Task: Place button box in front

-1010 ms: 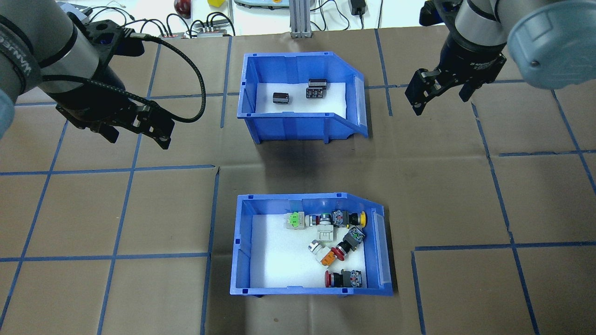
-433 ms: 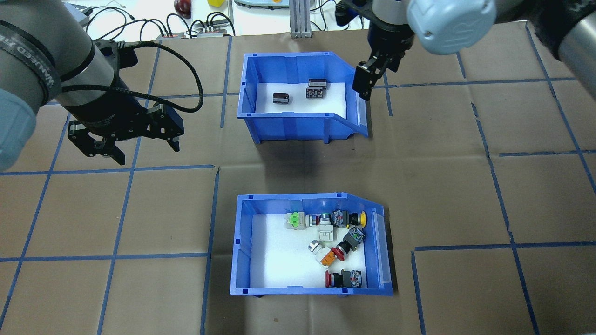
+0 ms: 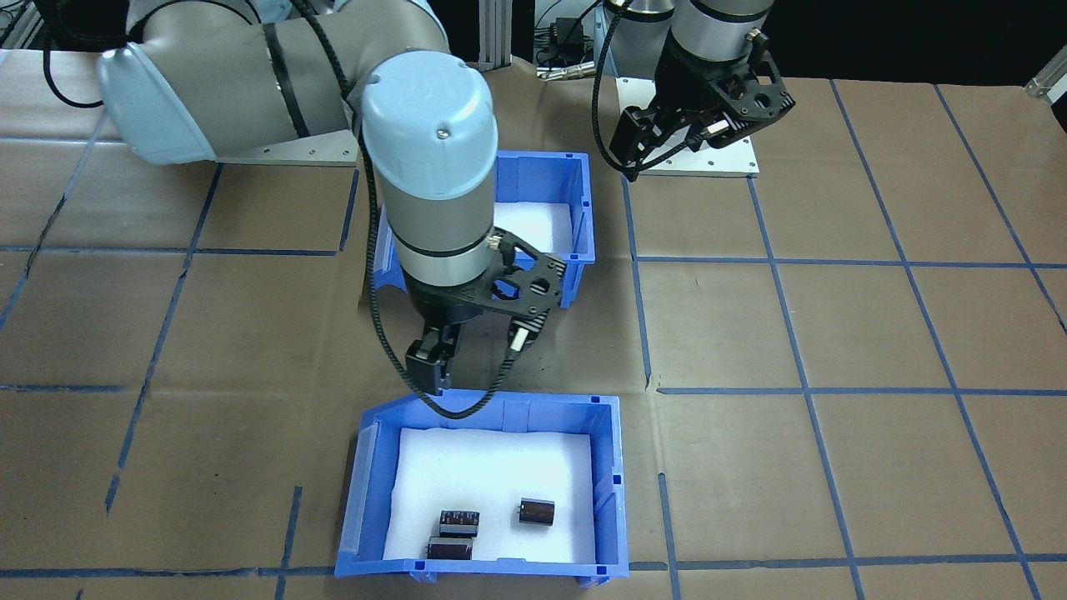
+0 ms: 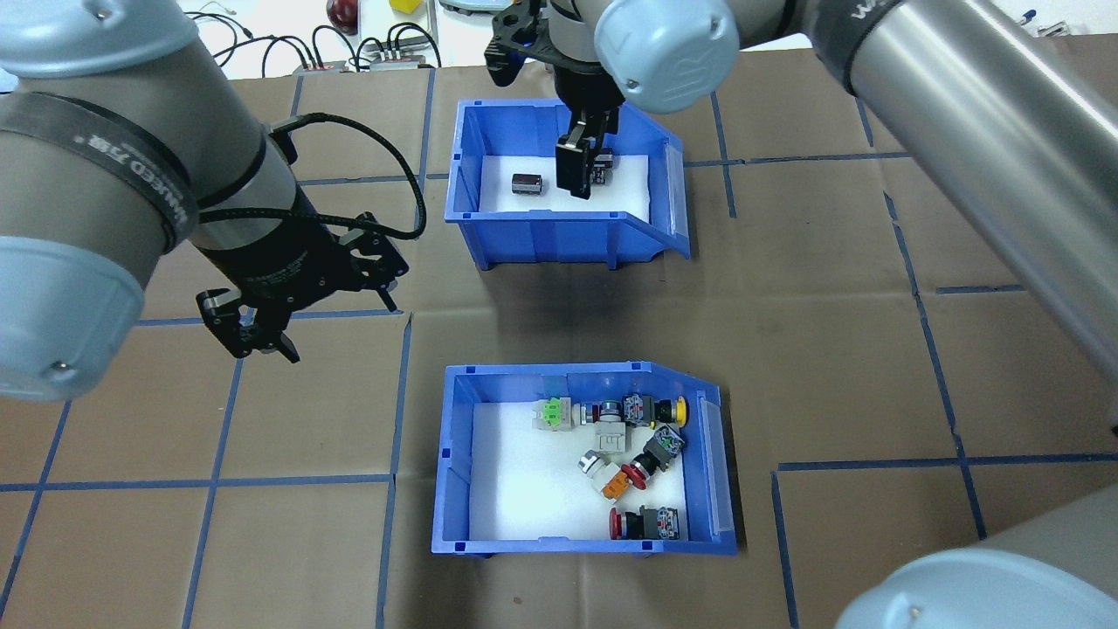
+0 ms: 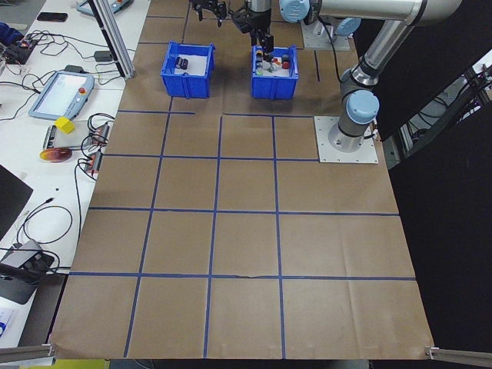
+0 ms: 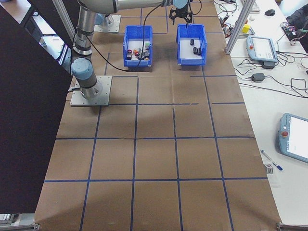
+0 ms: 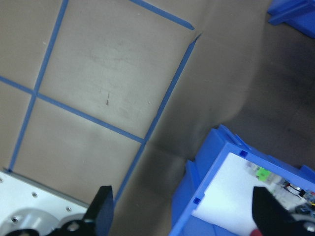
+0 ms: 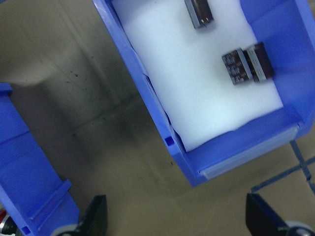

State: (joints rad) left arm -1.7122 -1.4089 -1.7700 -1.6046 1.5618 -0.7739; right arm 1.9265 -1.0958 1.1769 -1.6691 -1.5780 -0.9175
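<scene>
Blue plastic button box [image 4: 454, 472], white foam-lined, holding colourful push-button switches [image 4: 631, 454]: on the brown-papered counter [image 4: 873, 349], robot-side of the alike blue bin of dark cylinders [image 4: 472, 157]. Right gripper [image 4: 576, 170] above that bin, jaws released, empty. Left gripper [image 4: 253, 336] beside the box, jaws released.

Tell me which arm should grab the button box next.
Left, probably. The left gripper hangs open beside the closed end of the button box, its wrist camera seeing that corner. The right gripper is open by the cylinder bin.
</scene>
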